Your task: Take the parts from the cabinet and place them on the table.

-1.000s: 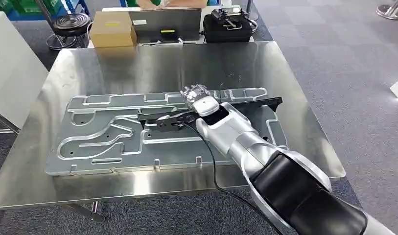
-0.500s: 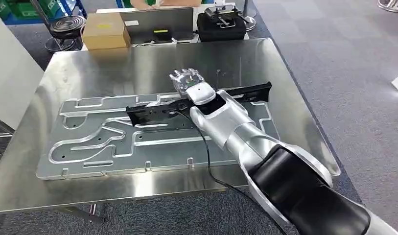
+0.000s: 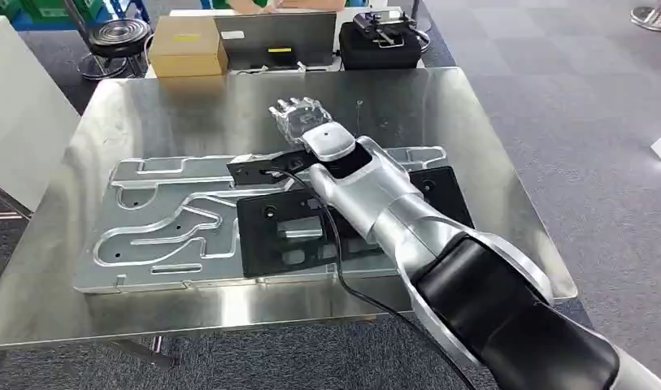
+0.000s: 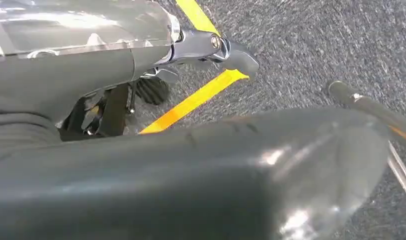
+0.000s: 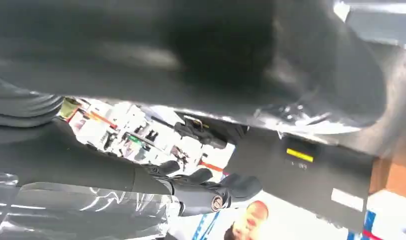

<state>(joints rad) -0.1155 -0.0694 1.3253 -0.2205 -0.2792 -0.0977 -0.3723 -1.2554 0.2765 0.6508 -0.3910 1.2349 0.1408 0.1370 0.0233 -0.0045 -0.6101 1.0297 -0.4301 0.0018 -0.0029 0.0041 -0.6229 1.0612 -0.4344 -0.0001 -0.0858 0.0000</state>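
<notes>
The black part (image 3: 310, 227) lies flat on the grey routed plate (image 3: 164, 219), covering the plate's right portion. The right hand (image 3: 304, 122) hovers just past the part's far edge, fingers spread and holding nothing. The plate rests on the steel table (image 3: 107, 114). Beyond the plate, past the table's far edge, sit a cardboard box (image 3: 186, 46), a grey panel (image 3: 274, 39) and a black case (image 3: 380, 45). The left hand (image 4: 210, 47) hangs over carpet; I cannot tell its grasp.
</notes>
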